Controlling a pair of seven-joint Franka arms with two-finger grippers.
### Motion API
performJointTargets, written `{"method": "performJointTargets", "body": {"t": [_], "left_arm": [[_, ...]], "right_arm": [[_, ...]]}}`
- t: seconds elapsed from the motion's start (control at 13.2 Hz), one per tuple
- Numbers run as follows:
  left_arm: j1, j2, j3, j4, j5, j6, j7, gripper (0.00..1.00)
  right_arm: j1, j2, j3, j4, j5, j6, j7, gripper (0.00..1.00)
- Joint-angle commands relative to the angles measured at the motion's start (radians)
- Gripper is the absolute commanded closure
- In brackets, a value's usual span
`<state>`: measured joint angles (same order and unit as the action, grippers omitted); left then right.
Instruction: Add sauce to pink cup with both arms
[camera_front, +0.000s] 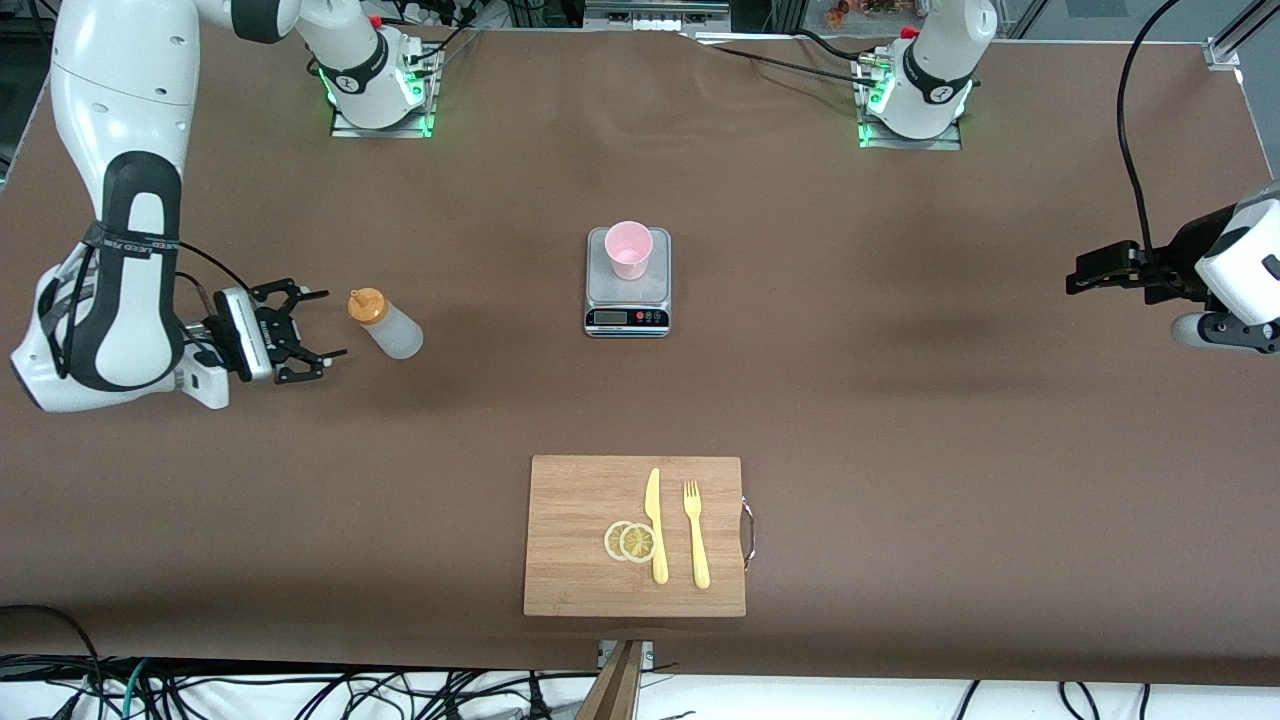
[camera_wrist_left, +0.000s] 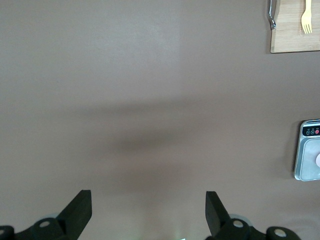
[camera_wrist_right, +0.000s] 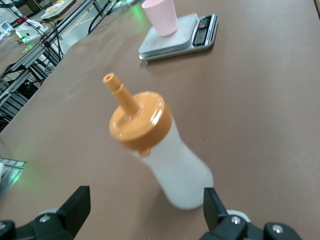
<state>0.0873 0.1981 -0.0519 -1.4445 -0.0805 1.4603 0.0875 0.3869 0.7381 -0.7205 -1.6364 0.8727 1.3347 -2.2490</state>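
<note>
Front and wrist views of a two-arm sauce-pouring bench. The sauce bottle stands on the brown table toward the right arm's end, well apart from the scale at mid-table and a little nearer the front camera than it. The right gripper sits just beside the bottle with its fingers spread wide and touching nothing; in the right wrist view the bottle rises between and ahead of the two open fingertips, leaning in that view, though whether it truly tilts cannot be told. The left gripper waits near the table edge at the left arm's end, over bare table, its fingers likewise apart and empty.

Step in hand, as judged: either the bottle has yet to be picked up, or it has been set down after pouring; the frames do not decide between these. If pouring remains, the next move calls for closing on the soft bottle body without tipping it, then carrying it over the cup.

The bottle is translucent whitish plastic with an orange cap and thin nozzle. The pink cup stands upright on the scale plate, toward its edge farther from the front camera; whether it holds any sauce cannot be told.

A cutting board with knife, fork and two lemon slices lies near the table edge closest to the front camera.
</note>
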Motion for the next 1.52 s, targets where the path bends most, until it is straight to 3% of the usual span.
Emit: {"method": "performJointTargets", "body": {"t": [0.0,0.15,0.46,0.68,0.84,0.99,1.14,1.29,1.44], "left_arm": [[0.000,0.003,0.001,0.015,0.013,-0.015,0.021,0.00],[0.002,0.004,0.001,0.015,0.013,-0.015,0.021,0.00],[0.000,0.003,0.000,0.015,0.013,-0.015,0.021,0.00],[0.000,0.007,0.001,0.015,0.013,-0.015,0.021,0.00],[0.002,0.007,0.001,0.015,0.013,-0.015,0.021,0.00],[0.003,0.007,0.001,0.015,0.013,-0.015,0.021,0.00],[0.002,0.007,0.000,0.015,0.013,-0.015,0.021,0.00],[0.002,0.007,0.001,0.015,0.013,-0.015,0.021,0.00],[0.002,0.007,0.001,0.015,0.013,-0.015,0.021,0.00]], "right_arm": [[0.010,-0.013,-0.030,0.099,-0.075,-0.049,0.162,0.00],[0.012,-0.038,-0.031,0.162,-0.136,-0.065,0.320,0.00],[0.041,-0.144,-0.040,0.179,-0.236,-0.065,0.676,0.00],[0.076,-0.151,-0.046,0.310,-0.346,-0.086,0.882,0.00],[0.095,-0.161,-0.047,0.342,-0.391,-0.121,0.988,0.00],[0.127,-0.233,-0.027,0.336,-0.512,-0.103,1.124,0.00],[0.103,-0.345,0.086,0.291,-0.630,-0.082,1.343,0.00],[-0.043,-0.454,0.325,0.230,-0.768,-0.048,1.530,0.00],[-0.188,-0.602,0.523,0.038,-0.837,0.079,1.739,0.00]]}}
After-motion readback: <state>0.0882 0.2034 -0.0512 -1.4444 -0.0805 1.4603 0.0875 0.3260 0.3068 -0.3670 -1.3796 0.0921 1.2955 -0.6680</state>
